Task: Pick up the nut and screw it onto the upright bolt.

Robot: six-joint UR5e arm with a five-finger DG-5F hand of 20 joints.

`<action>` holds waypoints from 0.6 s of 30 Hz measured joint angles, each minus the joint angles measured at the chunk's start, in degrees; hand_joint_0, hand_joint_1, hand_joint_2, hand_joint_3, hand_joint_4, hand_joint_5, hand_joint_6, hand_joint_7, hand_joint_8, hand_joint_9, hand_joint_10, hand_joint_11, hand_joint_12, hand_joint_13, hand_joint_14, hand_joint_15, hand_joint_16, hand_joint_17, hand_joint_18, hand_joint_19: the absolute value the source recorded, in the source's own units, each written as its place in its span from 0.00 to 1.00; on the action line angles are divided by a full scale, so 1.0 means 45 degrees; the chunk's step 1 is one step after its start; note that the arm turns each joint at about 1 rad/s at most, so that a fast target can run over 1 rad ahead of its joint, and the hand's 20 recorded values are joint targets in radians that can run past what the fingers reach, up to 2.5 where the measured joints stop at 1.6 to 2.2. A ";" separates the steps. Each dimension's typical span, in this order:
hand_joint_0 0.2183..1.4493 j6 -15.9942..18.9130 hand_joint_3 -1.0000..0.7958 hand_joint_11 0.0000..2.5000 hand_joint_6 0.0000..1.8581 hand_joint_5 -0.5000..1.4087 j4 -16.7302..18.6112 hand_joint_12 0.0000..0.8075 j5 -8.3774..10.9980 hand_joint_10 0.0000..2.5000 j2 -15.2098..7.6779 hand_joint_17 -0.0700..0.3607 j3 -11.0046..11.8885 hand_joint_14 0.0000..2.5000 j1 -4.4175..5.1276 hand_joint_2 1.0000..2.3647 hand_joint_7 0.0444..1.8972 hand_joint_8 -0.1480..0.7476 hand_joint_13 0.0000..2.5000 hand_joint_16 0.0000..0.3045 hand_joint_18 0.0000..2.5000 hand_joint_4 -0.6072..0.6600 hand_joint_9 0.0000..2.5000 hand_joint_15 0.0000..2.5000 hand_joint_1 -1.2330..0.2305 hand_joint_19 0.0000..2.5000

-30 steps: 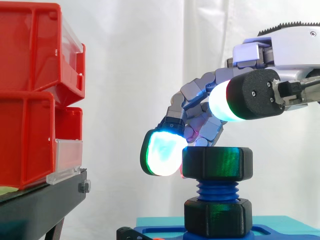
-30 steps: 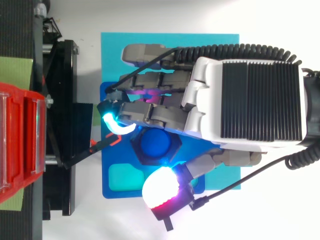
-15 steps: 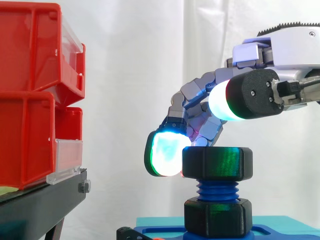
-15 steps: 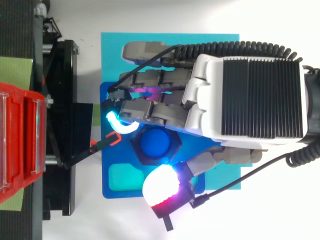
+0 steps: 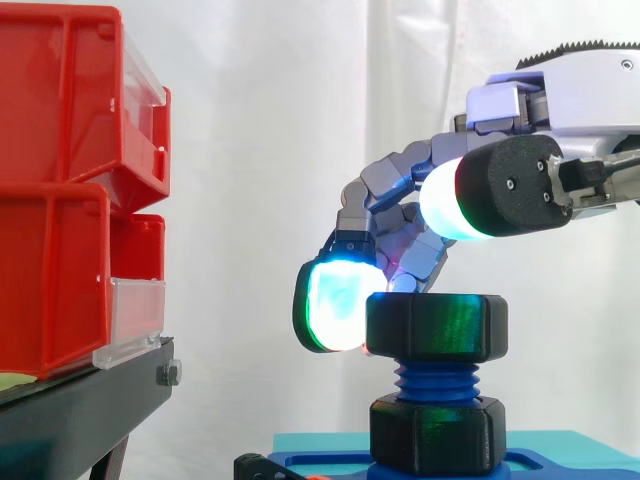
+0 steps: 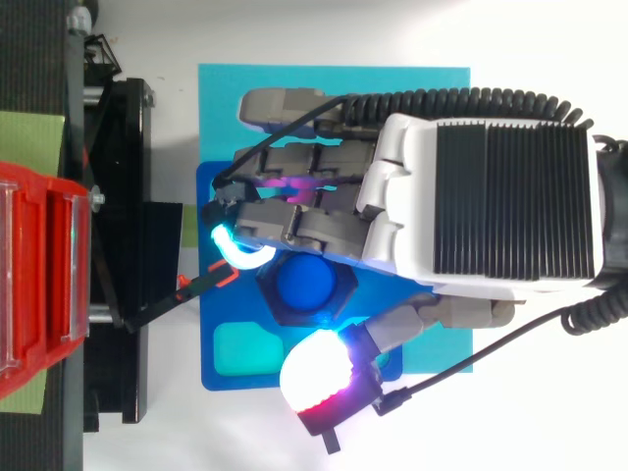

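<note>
1. Bins (image 5: 60, 190), red, stacked on black stand (image 5: 90, 405) at left edge of side view, well apart from the work.
2. Left of centre: glowing cyan fingertip (image 5: 335, 305) pressed against left face of nut (image 5: 437, 325).
3. Lower centre-right: nut seated at top of upright blue bolt (image 5: 435, 382), bare thread below it, second nut (image 5: 435, 435) down at the base. Pick-up done by the look of it, screwing step in hand.
4. Upper right: hand (image 5: 570, 100) arched over nut, fingers curled down round its top and left side, thumb (image 5: 500, 185) lifted clear above, so no pinch.
5. Next up, probably: sweep of that fingertip round the bolt axis to wind nut down, with light downward pressure and thread kept square.
</note>
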 measured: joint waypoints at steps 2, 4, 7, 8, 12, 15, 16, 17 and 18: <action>0.25 0.0022 0.28 0.00 0.27 0.25 -0.0001 0.30 0.0001 0.00 -0.0002 0.28 0.0001 0.00 0.0001 0.00 0.55 0.44 0.24 0.08 0.06 0.69 0.37 0.00 0.68 0.00; 0.25 0.0054 0.28 0.00 0.27 0.25 -0.0003 0.30 0.0003 0.00 0.0000 0.28 0.0002 0.00 0.0001 0.00 0.57 0.44 0.24 0.08 0.06 0.69 0.37 0.00 0.68 0.00; 0.25 0.0088 0.28 0.00 0.27 0.26 -0.0045 0.30 -0.0004 0.00 -0.0004 0.28 0.0001 0.00 -0.0007 0.00 0.61 0.44 0.24 0.07 0.07 0.68 0.38 0.00 0.68 0.00; 0.25 0.0094 0.28 0.00 0.27 0.26 -0.0069 0.30 -0.0007 0.00 -0.0001 0.28 0.0002 0.00 -0.0016 0.00 0.61 0.44 0.24 0.07 0.07 0.67 0.38 0.00 0.68 0.00; 0.25 0.0109 0.28 0.00 0.27 0.27 -0.0150 0.30 -0.0026 0.00 -0.0002 0.28 0.0002 0.00 -0.0077 0.00 0.65 0.44 0.25 0.07 0.07 0.66 0.38 0.00 0.68 0.00; 0.25 0.0158 0.28 0.00 0.27 0.27 -0.0283 0.30 -0.0079 0.00 -0.0002 0.28 0.0002 0.00 -0.0149 0.00 0.67 0.45 0.26 0.07 0.08 0.64 0.39 0.00 0.67 0.00; 0.26 0.0179 0.28 0.00 0.27 0.28 -0.0344 0.29 -0.0090 0.00 -0.0002 0.27 0.0002 0.00 -0.0174 0.00 0.68 0.45 0.26 0.07 0.09 0.64 0.40 0.00 0.67 0.00; 0.26 0.0202 0.28 0.00 0.27 0.28 -0.0422 0.29 -0.0105 0.00 0.0002 0.27 0.0002 0.00 -0.0205 0.00 0.68 0.45 0.26 0.07 0.09 0.63 0.40 0.00 0.67 0.00; 0.26 0.0217 0.28 0.00 0.27 0.28 -0.0481 0.28 -0.0113 0.00 0.0003 0.27 0.0002 0.00 -0.0229 0.00 0.69 0.45 0.27 0.07 0.09 0.62 0.41 0.00 0.67 0.00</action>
